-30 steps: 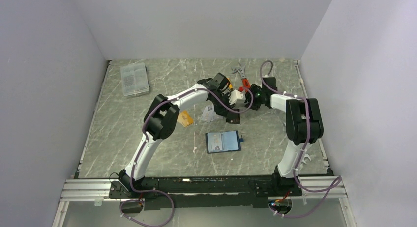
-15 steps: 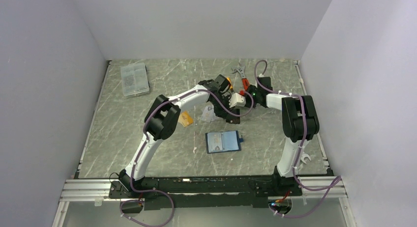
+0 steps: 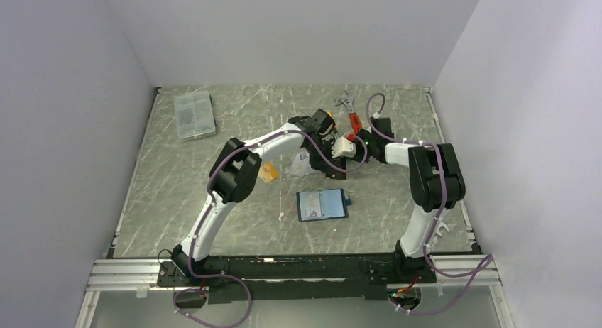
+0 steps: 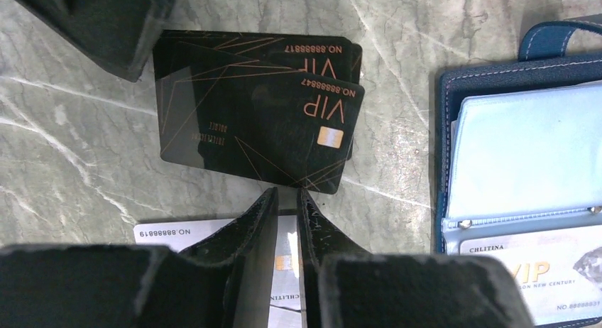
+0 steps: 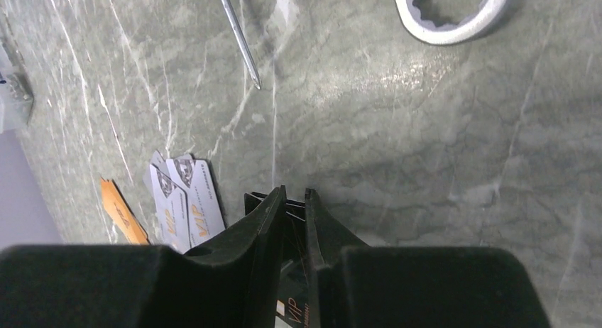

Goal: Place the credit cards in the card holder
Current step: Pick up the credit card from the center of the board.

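Though both jaws sit nearly closed, my L gripper hovers over white card, R gripper at black cards beside open wallet.

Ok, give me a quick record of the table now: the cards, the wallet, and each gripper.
card holder: open, one silvery card in a pocket
black cards: at least three, overlapping, flat on the table beside the card holder
silvery-white cards: loose on the table
orange card: loose on the table
left gripper: nearly shut, tips by the black cards, nothing seen held
right gripper: nearly shut at the black cards' edge, grip unclear
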`<move>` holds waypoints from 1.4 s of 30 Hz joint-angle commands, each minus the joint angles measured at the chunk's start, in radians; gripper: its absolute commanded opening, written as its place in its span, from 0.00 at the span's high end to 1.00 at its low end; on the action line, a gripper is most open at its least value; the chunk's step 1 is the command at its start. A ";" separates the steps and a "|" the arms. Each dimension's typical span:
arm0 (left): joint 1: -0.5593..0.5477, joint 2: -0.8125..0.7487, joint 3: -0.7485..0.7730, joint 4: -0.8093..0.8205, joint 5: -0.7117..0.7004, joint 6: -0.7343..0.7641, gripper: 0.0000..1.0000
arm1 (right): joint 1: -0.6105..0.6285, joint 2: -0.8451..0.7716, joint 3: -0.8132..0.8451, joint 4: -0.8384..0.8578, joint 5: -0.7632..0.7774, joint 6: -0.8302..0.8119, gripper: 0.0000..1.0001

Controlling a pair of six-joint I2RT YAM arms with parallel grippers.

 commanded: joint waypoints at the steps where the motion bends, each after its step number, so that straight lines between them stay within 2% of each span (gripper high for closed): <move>1: -0.020 -0.001 0.028 -0.056 0.005 0.033 0.79 | 0.005 -0.028 -0.039 -0.071 0.038 -0.029 0.81; 10: -0.026 -0.012 0.017 -0.062 -0.017 0.066 0.79 | 0.006 -0.061 -0.088 -0.071 0.052 -0.024 0.81; 16: -0.036 -0.013 0.010 -0.069 -0.023 0.075 0.79 | -0.004 -0.111 -0.041 -0.134 0.079 -0.012 0.51; 19: -0.046 -0.022 -0.010 -0.055 -0.043 0.080 0.80 | -0.010 -0.155 -0.034 -0.156 0.085 -0.003 0.43; 23: -0.054 -0.037 -0.052 -0.027 -0.077 0.092 0.80 | -0.020 -0.180 -0.069 -0.126 0.034 0.023 0.43; 31: -0.066 -0.051 -0.113 0.003 -0.140 0.117 0.83 | -0.039 -0.101 -0.149 0.026 -0.184 0.100 0.53; 42: -0.072 -0.043 -0.112 0.006 -0.164 0.130 0.85 | -0.041 -0.098 -0.168 0.053 -0.215 0.119 0.61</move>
